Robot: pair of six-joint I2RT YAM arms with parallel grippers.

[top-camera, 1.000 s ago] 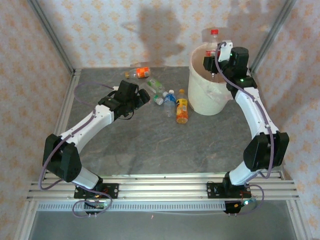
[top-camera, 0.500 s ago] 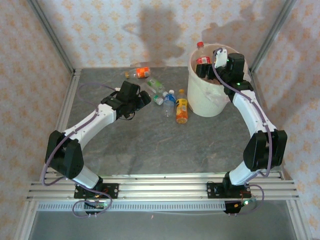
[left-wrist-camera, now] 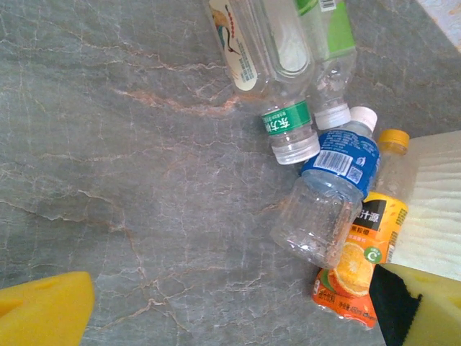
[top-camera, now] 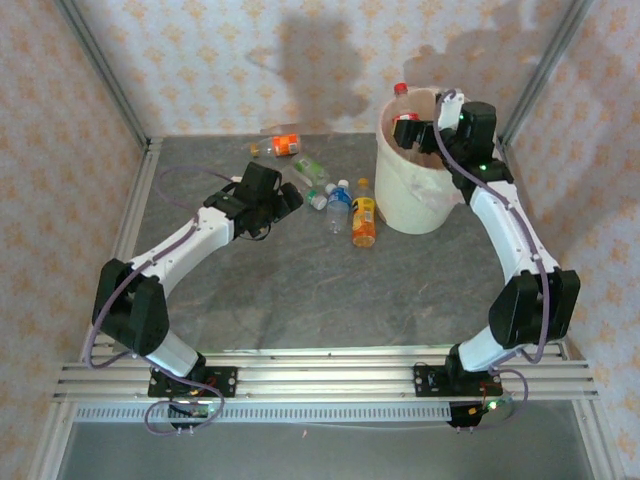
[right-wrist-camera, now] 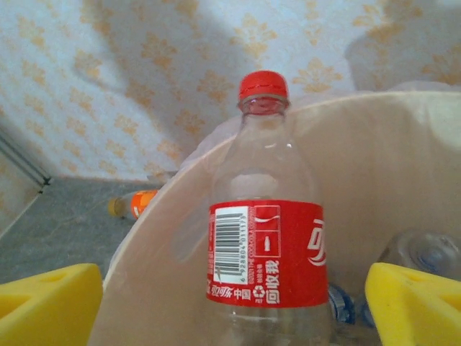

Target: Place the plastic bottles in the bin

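A red-labelled bottle (right-wrist-camera: 266, 252) with a red cap stands upright inside the bin (right-wrist-camera: 374, 166), its cap (top-camera: 401, 89) above the rim. My right gripper (right-wrist-camera: 230, 310) is open around it, and both yellow pads (right-wrist-camera: 50, 306) stand clear of its sides. In the top view the right gripper (top-camera: 422, 125) is low over the bin (top-camera: 415, 200). Several bottles lie on the table left of the bin: a blue-labelled one (left-wrist-camera: 335, 194), an orange juice one (left-wrist-camera: 364, 252), a green-banded one (left-wrist-camera: 266, 65) and a green-labelled one (left-wrist-camera: 328, 36). My left gripper (top-camera: 288, 196) hovers open just left of them, holding nothing.
Another orange-labelled bottle (top-camera: 283, 145) lies near the back wall. More bottles (right-wrist-camera: 425, 252) rest on the bin's floor. Metal frame posts (top-camera: 100, 70) and patterned walls enclose the grey stone table (top-camera: 300, 280). The bin's white wall (left-wrist-camera: 432, 209) stands right beside the juice bottle.
The right gripper has opened around the red-labelled bottle in the bin. The left arm has barely moved.
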